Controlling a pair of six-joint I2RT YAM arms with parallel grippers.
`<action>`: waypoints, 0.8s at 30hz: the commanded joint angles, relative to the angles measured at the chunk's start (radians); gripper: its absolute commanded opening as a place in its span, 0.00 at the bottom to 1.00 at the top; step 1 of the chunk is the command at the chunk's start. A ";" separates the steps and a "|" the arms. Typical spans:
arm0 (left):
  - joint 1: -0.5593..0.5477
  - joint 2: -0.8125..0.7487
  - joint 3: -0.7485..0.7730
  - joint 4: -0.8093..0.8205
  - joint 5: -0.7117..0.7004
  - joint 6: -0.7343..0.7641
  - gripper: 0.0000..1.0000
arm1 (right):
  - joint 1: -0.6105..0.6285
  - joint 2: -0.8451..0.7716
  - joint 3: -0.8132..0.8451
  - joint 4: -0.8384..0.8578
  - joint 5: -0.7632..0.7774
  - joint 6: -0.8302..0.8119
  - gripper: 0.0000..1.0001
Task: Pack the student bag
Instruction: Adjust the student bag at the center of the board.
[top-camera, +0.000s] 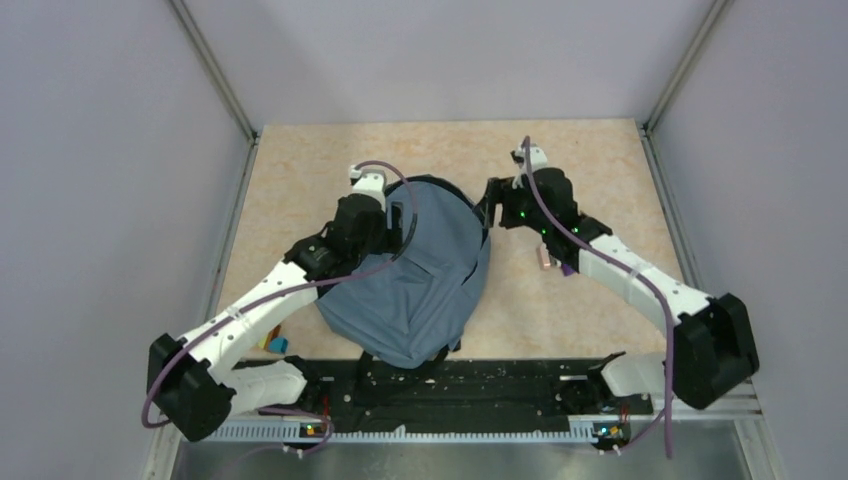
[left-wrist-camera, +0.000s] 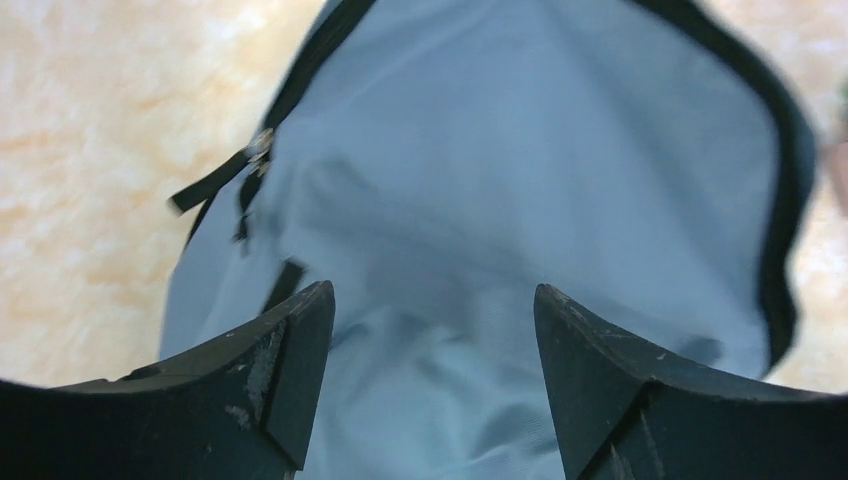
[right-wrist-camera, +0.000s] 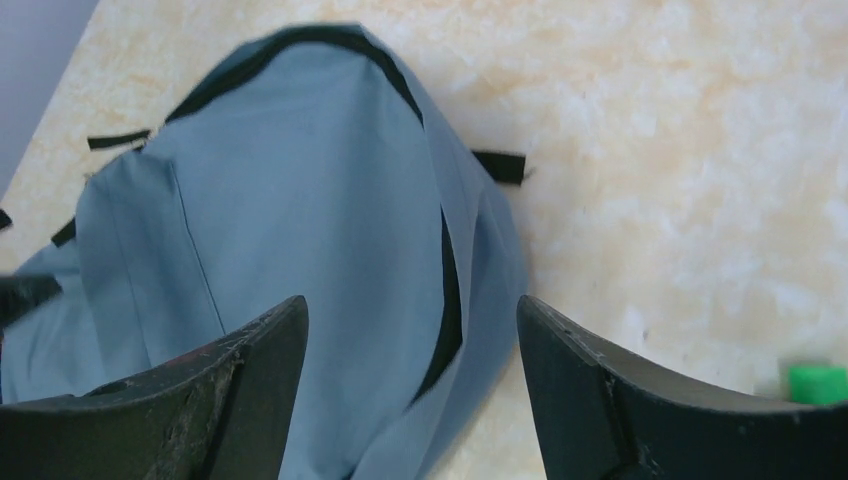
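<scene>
The student bag (top-camera: 420, 275) is a grey-blue backpack with black trim, lying in the middle of the table. My left gripper (top-camera: 395, 228) is open over its upper left part; in the left wrist view the fabric (left-wrist-camera: 500, 180) fills the gap between my fingers (left-wrist-camera: 290, 350), and a zipper pull (left-wrist-camera: 258, 145) shows at the left edge. My right gripper (top-camera: 487, 212) is open at the bag's upper right edge. In the right wrist view the bag (right-wrist-camera: 300, 200) and its black zipper line (right-wrist-camera: 452, 290) lie between my spread jaws.
Small objects lie on the table right of the bag under the right arm (top-camera: 545, 258). A green item (right-wrist-camera: 818, 383) shows at the right wrist view's edge. Blue and orange pieces (top-camera: 275, 343) lie by the left arm. Walls enclose the table.
</scene>
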 joint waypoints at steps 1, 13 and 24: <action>0.090 -0.052 0.014 -0.176 0.062 -0.025 0.78 | 0.022 -0.111 -0.183 -0.005 0.029 0.132 0.75; 0.198 -0.069 0.054 -0.301 0.135 0.050 0.79 | 0.043 -0.229 -0.403 0.131 -0.118 0.250 0.75; 0.278 -0.015 0.071 -0.330 0.181 0.119 0.78 | 0.070 -0.141 -0.389 0.242 -0.134 0.282 0.67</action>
